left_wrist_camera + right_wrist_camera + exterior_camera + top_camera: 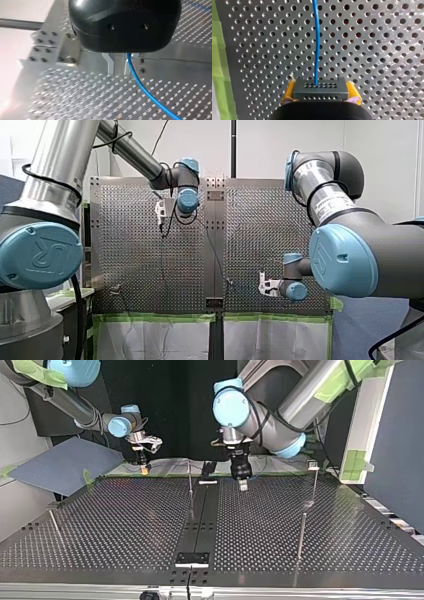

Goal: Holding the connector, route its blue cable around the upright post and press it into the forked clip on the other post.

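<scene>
A dark grey connector (pixel 320 91) with rows of small holes sits between yellow pads (pixel 289 93); my right gripper (pixel 321 92) is shut on it. The blue cable (pixel 317 45) leaves the connector and runs straight ahead over the perforated table (pixel 374 50). In the left wrist view the cable (pixel 145 91) crosses one metal finger (pixel 130 66) of my left gripper (pixel 118 71), whose fingers stand slightly apart. In the top view my left gripper (pixel 242 484) hangs near the middle and my right gripper (pixel 143 469) at the left. Thin posts (pixel 190 482) (pixel 314 487) stand nearby.
Two more thin posts (pixel 301 535) (pixel 53 521) rise from the plate nearer the top view's camera. A dark centre rail (pixel 200 515) splits the table, with a black bracket (pixel 192 559) at its near end. A grey-blue panel (pixel 60 462) leans at the top view's left.
</scene>
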